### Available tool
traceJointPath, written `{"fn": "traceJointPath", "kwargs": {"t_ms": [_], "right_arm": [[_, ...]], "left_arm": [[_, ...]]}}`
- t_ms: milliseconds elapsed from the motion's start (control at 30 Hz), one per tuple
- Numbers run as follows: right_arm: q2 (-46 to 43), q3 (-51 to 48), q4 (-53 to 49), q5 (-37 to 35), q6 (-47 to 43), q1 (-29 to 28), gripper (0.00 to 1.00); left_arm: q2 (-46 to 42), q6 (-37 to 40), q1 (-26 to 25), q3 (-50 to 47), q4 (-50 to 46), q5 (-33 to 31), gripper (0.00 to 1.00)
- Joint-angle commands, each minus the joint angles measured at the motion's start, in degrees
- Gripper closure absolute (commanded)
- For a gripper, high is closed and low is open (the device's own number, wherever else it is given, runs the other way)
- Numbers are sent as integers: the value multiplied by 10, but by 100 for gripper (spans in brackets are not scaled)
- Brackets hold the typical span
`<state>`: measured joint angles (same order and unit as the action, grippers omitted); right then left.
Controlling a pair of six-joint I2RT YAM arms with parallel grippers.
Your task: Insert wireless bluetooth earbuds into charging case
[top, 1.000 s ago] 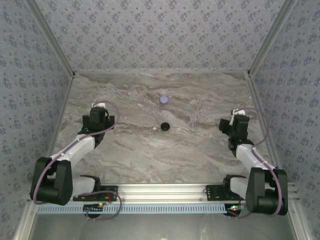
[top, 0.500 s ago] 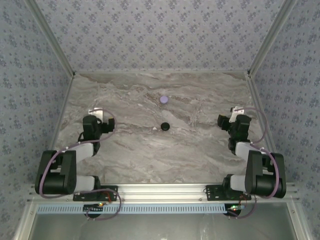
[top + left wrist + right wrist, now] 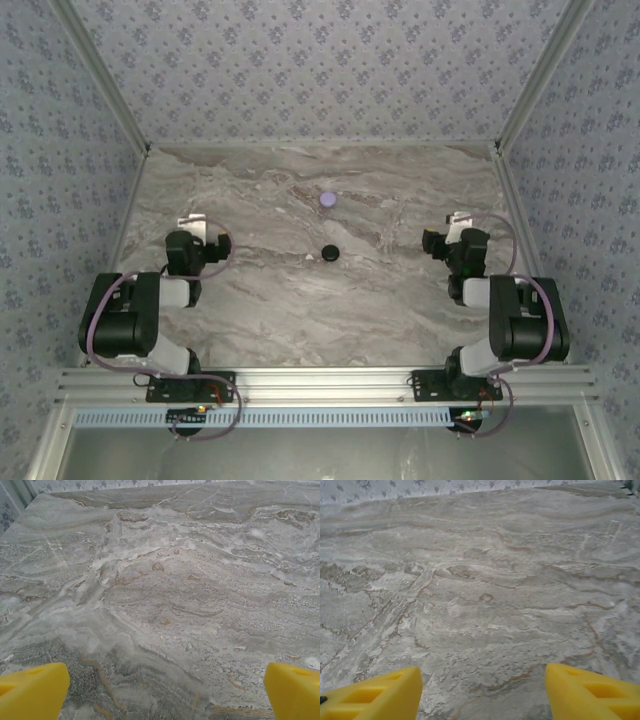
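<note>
Nearby, lilac disc (image 3: pixel 328 198) (beyond charging case (image 3: pixel 331 253))

Charging case (image 3: pixel 331 253) too small to tell lid state; yellow fingertips (image 3: pixel 32 692) cut by btm edge.

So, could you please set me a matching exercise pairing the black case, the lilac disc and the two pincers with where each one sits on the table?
Things:
1. charging case
2. lilac disc
3. left pincer
4. right pincer

Places and states:
A. open, near the right edge of the table
B. black, mid-table
C. pale purple, farthest back
D. open, near the left edge

Pairs: 1-B, 2-C, 3-D, 4-A
</note>
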<state>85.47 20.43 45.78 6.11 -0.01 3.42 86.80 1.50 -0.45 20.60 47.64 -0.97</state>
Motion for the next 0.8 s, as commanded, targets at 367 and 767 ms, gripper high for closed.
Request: {"fn": "traceJointPath", "kwargs": {"t_ms": [367, 767], "right_arm": [[16, 18, -3, -53, -17, -11, 0], [16, 19, -5, -50, -16, -9, 0]], "left_arm": [[10, -30, 15, 32, -15, -13, 1], [10, -30, 16, 32, -16, -12, 1]]}}
